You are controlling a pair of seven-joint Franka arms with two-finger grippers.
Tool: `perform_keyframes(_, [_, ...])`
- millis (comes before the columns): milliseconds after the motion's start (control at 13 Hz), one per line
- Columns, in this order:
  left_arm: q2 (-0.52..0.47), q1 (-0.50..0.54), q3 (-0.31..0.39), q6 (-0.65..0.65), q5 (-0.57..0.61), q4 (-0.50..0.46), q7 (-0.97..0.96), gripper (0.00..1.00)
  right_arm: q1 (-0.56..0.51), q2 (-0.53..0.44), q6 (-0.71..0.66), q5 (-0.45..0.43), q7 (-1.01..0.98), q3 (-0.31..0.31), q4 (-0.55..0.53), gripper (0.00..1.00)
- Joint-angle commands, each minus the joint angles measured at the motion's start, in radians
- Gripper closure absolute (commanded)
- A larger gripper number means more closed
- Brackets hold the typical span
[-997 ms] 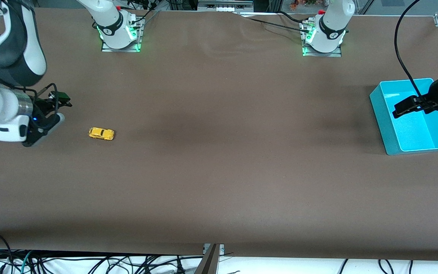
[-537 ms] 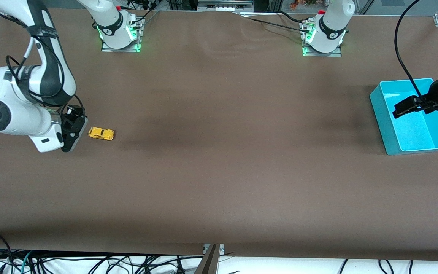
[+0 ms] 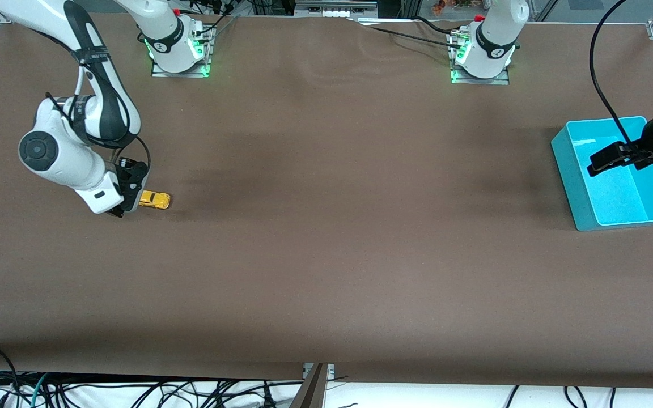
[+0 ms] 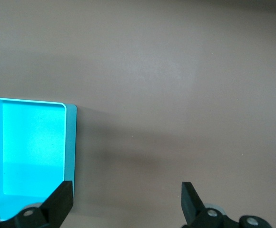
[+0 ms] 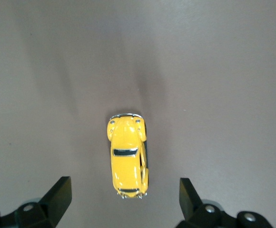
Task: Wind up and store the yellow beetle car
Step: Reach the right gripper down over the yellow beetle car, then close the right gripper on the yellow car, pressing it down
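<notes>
Hovering low over the table (image 3: 326,255) toward the right arm's end, the right gripper (image 3: 129,195) is standing with its fingers (image 5: 57,192) spread wide and nothing between them. In the right wrist view the yellow beetle car (image 5: 127,157) is sitting on its wheels in the gap ahead of the two fingertips, roughly centred between them but not yet reached by either pad. Its long axis is running straight out from the gripper, parallel to the fingers, so the fingers are lining up with the car's two flanks rather than its nose and tail. From the front view the gripper is overlapping one end of the car (image 3: 155,199), with the rest of the body pointing away toward the middle of the table.

Judging from this, the right arm is by far the nearer one, and the coming move is probably a short advance along the car's length and down before closing across its width.

Waiting well apart at the left arm's end, the left gripper (image 3: 615,158) is hanging open and empty over the turquoise bin (image 3: 564,164), where the car is presumably to be stored.
</notes>
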Motion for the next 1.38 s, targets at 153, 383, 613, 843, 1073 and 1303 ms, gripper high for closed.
perform_keyframes(153, [-0.007,0.013,0.0,-0.004,-0.009,0.014,0.008,0.0,-0.004,-0.027,0.193,-0.007,-0.057,-0.007,-0.133,0.01])
perform_keyframes(383, [-0.007,0.013,-0.002,-0.004,-0.009,0.016,0.008,0.0,-0.015,0.01,0.267,-0.006,-0.082,-0.008,-0.14,0.01])
perform_keyframes(613, [-0.007,0.013,-0.002,-0.004,-0.009,0.016,0.008,0.0,-0.015,0.038,0.325,-0.004,-0.082,-0.008,-0.153,0.02])
perform_keyframes(843, [-0.007,0.013,-0.002,-0.004,-0.009,0.016,0.008,0.0,-0.015,0.056,0.368,-0.004,-0.082,-0.008,-0.163,0.1])
perform_keyframes(1073, [-0.007,0.015,-0.002,-0.005,-0.009,0.016,0.008,0.0,-0.015,0.056,0.379,-0.004,-0.083,-0.008,-0.172,0.28])
perform_keyframes(1303, [-0.005,0.015,-0.002,-0.004,-0.009,0.017,0.008,0.0,-0.015,0.056,0.378,-0.004,-0.099,-0.008,-0.171,0.59])
